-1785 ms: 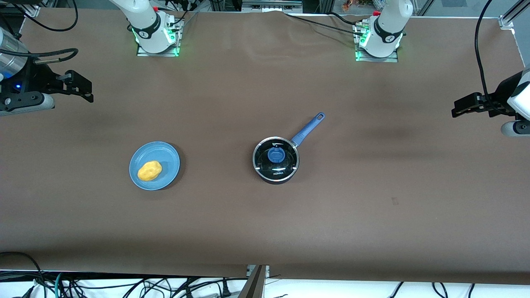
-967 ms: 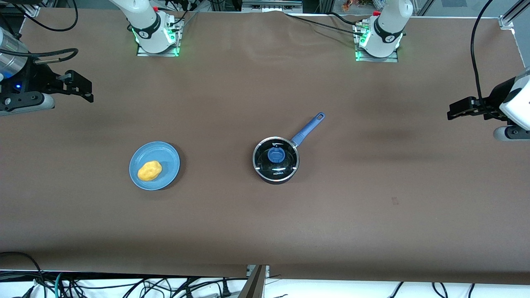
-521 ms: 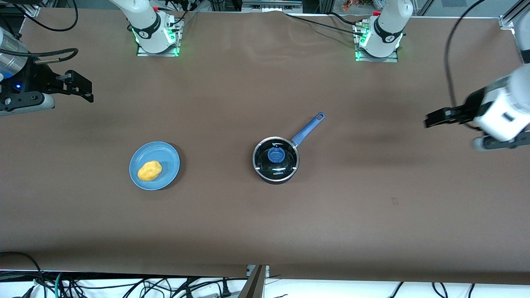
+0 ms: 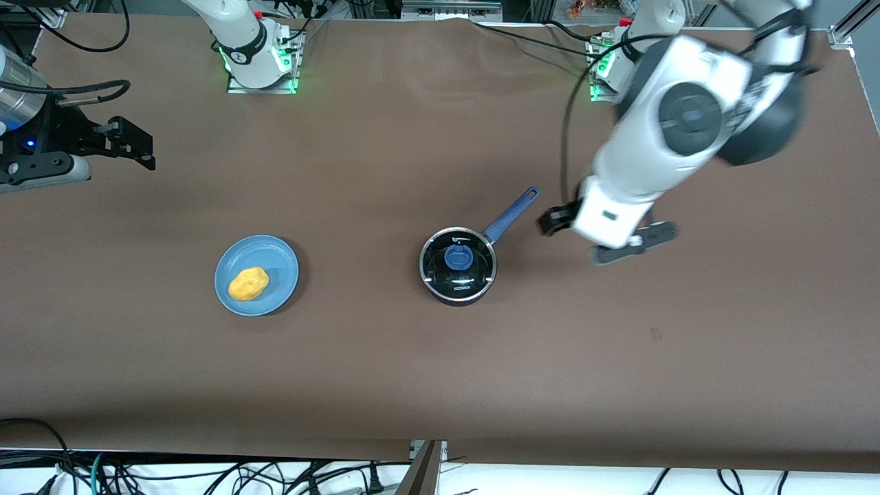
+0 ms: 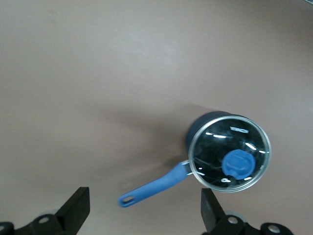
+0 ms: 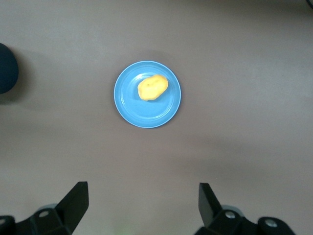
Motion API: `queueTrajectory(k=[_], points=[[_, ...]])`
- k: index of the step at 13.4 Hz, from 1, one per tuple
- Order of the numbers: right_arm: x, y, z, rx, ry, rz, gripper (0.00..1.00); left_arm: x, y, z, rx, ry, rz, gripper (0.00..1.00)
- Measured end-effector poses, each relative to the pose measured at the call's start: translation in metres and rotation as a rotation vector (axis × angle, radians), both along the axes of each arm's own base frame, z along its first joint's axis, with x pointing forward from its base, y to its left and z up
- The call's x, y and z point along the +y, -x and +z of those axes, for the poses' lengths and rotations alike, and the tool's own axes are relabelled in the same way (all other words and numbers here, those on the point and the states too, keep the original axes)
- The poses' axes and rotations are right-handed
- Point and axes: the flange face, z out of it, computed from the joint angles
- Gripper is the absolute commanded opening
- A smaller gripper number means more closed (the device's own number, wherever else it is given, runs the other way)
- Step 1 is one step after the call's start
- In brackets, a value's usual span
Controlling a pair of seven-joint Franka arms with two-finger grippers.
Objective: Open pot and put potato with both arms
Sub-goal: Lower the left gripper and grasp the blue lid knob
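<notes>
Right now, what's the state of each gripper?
Left gripper: open, empty, over the table beside the pot's handle.
Right gripper: open, empty, waiting up at its end of the table.

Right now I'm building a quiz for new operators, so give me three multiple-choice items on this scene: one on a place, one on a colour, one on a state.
1. Where does the potato lie?
A. in the pot
B. on the plate
C. on the bare table

2. What colour is the knob on the lid?
A. blue
B. red
C. green

3. How is the pot?
A. open
B. tipped over
C. covered by its lid

Answers:
1 B: the right wrist view shows it on the blue plate.
2 A: it shows blue in the front and left wrist views.
3 C: the glass lid sits on the rim, with the left gripper open and apart from it.
</notes>
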Motion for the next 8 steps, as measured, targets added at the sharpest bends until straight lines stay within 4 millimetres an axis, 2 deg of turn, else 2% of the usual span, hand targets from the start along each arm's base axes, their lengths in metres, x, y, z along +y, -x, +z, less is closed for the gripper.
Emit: queueTrajectory(k=[4,8], points=[[0.000,0.000,0.000,0.000,0.000,0.000,1.00,-0.082,0.009,-0.062,-0.055,0.038,-0.029,1.00],[0.000,0.000,0.000,0.001,0.000,0.000,0.99,-0.138,0.020,-0.105,-0.064,0.043,-0.096,1.00]])
